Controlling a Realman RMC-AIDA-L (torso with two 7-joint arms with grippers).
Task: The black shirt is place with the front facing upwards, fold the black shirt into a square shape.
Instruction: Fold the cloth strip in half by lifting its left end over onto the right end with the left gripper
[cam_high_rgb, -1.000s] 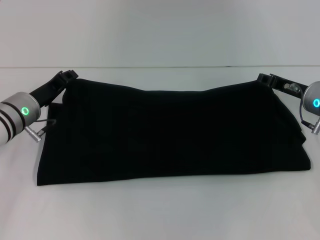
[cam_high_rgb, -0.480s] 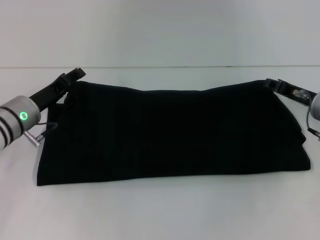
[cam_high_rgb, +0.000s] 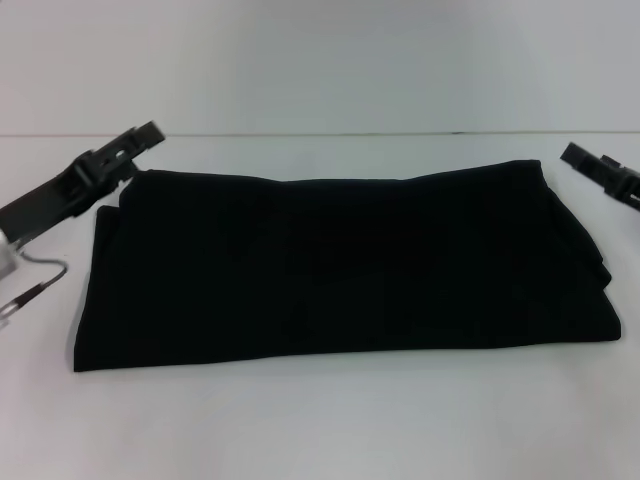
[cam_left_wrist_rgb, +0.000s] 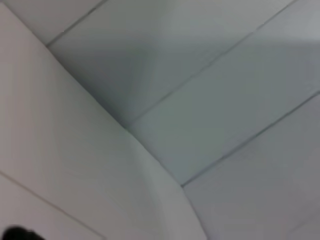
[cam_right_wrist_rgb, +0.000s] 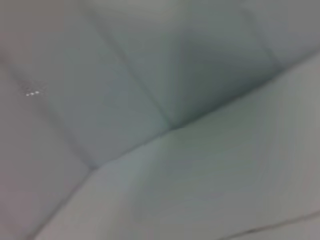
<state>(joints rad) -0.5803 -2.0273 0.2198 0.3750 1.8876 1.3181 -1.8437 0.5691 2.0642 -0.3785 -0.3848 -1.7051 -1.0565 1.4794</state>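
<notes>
The black shirt (cam_high_rgb: 340, 265) lies on the white table (cam_high_rgb: 320, 430) as a wide, low rectangle with plain black cloth on top. No lettering or label shows. My left gripper (cam_high_rgb: 145, 135) hangs just beyond the shirt's far left corner, apart from the cloth, open and holding nothing. My right gripper (cam_high_rgb: 572, 153) is off the far right corner near the picture's edge, also clear of the shirt and open. Both wrist views show only pale surfaces and seams.
Bare white table surrounds the shirt, with a broad strip in front of it. The table's far edge (cam_high_rgb: 320, 133) meets a plain pale wall close behind the shirt. A thin cable (cam_high_rgb: 40, 280) loops beside the left arm.
Both grippers held the shirt's far corners several seconds ago. They have let go and drawn outward and back, and the corners have settled flat on the table.
</notes>
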